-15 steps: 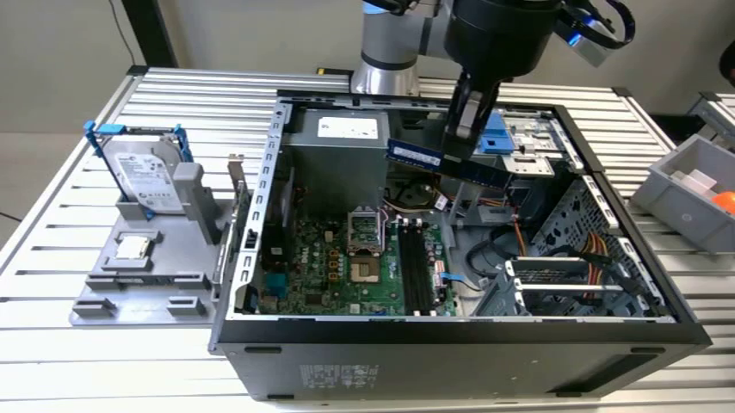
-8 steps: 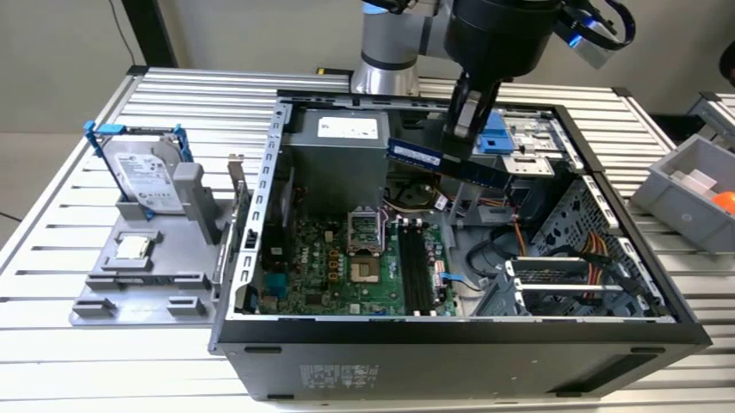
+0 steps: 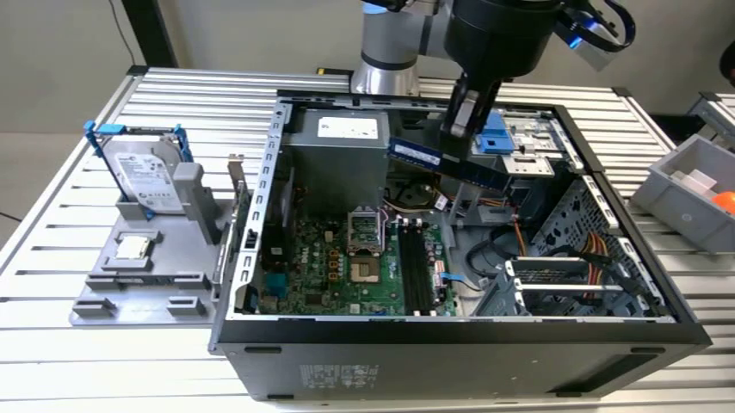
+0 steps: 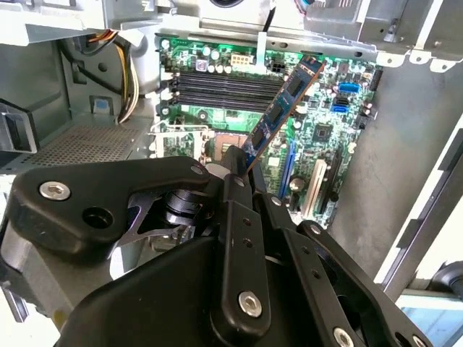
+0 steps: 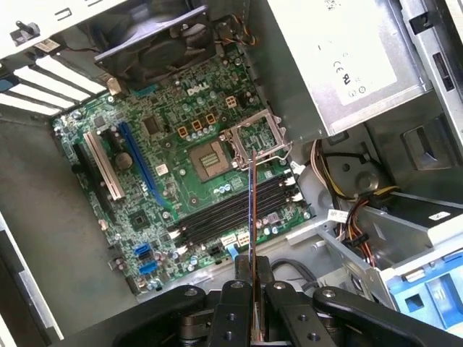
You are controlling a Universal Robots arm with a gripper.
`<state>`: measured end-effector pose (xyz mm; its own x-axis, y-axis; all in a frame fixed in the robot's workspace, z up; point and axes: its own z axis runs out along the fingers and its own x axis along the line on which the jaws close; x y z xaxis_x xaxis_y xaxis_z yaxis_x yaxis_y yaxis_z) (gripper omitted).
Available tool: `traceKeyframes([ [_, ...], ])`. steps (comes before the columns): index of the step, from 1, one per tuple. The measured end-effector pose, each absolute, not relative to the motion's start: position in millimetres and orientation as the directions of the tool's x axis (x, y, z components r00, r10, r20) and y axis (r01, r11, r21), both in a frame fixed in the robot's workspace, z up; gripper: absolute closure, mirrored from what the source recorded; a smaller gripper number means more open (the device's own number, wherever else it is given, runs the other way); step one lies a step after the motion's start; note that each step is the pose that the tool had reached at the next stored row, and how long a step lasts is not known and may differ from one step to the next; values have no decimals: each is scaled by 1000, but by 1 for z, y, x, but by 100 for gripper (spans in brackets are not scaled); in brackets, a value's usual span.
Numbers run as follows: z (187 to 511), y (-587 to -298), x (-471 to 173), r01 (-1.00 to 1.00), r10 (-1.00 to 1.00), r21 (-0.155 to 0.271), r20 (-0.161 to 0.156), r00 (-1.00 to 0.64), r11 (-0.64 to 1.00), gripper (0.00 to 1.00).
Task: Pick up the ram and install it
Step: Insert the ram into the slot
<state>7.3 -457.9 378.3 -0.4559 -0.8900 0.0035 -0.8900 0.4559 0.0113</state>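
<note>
Slatted metal desk (image 3: 103,379), open computer case (image 3: 460,357) lying at its middle. Grips the ram (image 3: 448,163) near its middle, end effector (image 3: 462,129) closed tight on it; holds it tilted, well clear above the empty memory slots (image 3: 416,262), apparently to line its edge up.

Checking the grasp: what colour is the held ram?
The ram is blue; the second wrist view shows it best.

Arm (image 3: 385,52) enters exterior view at 12 o'clock; wrist (image 3: 500,39) points down toward 6. Gripper (image 3: 460,127) clamped on ram (image 3: 450,163), fingers (image 5: 236,303) straight and parallel.
</note>
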Motion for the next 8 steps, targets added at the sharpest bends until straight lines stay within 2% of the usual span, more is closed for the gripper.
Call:
traceKeyframes([
  [8,378,-458,7,-866,-866,11,3,-501,501,100],
])
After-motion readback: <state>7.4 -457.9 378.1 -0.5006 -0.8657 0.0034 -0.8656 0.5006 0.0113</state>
